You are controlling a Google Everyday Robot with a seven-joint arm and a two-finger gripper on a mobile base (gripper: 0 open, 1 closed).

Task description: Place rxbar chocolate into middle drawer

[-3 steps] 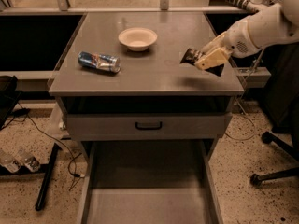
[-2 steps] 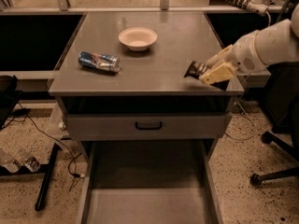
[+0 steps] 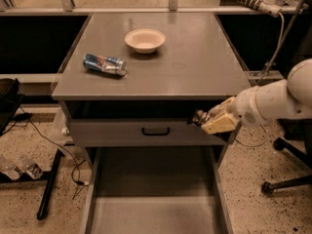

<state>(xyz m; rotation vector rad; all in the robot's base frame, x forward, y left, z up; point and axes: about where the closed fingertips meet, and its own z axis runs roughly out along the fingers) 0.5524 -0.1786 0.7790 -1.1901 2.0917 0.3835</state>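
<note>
My gripper point(image 3: 207, 121) hangs off the cabinet's front right corner, just below the top's edge and level with the upper drawer front. It is shut on the rxbar chocolate point(image 3: 199, 117), of which only a dark end shows between the beige fingers. The middle drawer point(image 3: 151, 216) is pulled out wide below, its plain grey floor bare. The gripper is above the drawer's right side wall point(image 3: 219, 194), near its back.
A crushed blue-silver can point(image 3: 104, 64) and a white bowl point(image 3: 145, 39) lie on the grey cabinet top point(image 3: 195, 67). The upper drawer front with a black handle point(image 3: 156, 130) is shut. An office chair base point(image 3: 287, 184) stands at right, cables and a black stand point(image 3: 48, 191) at left.
The gripper has carried the bar off the cabinet top, forward and down past the front right edge, to a spot above the open drawer. The can and bowl have not moved.
</note>
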